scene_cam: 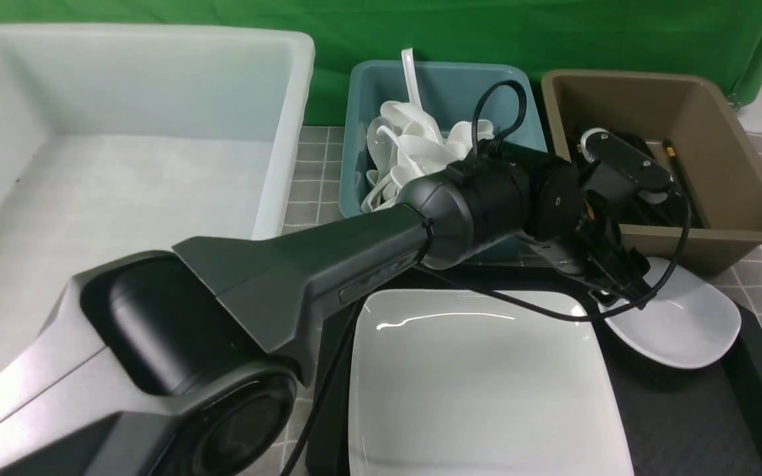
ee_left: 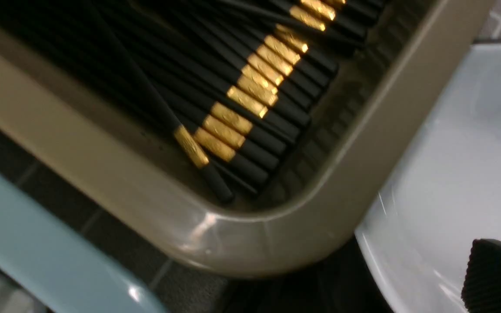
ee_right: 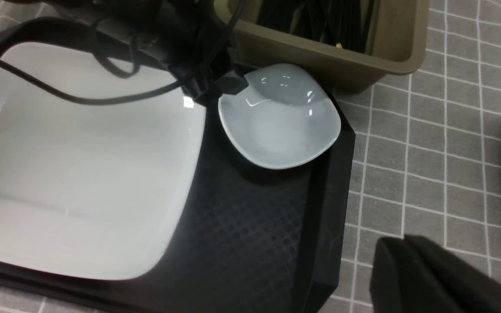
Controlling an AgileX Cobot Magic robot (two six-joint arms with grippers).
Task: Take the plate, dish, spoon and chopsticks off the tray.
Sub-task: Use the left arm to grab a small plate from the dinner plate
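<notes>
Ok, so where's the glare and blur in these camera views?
Front view: a glare streak crosses the far edge of the plate. Left wrist view: soft overall, the dish smeared, the gold bands of the chopsticks brightest. Right wrist view: small highlights on the dish; the right gripper is a dark, unfocused shape.

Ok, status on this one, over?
Left gripper open by brown bin, empty. Right gripper shut, empty. Plate, dish on tray. Left arm over plate's far edge.
</notes>
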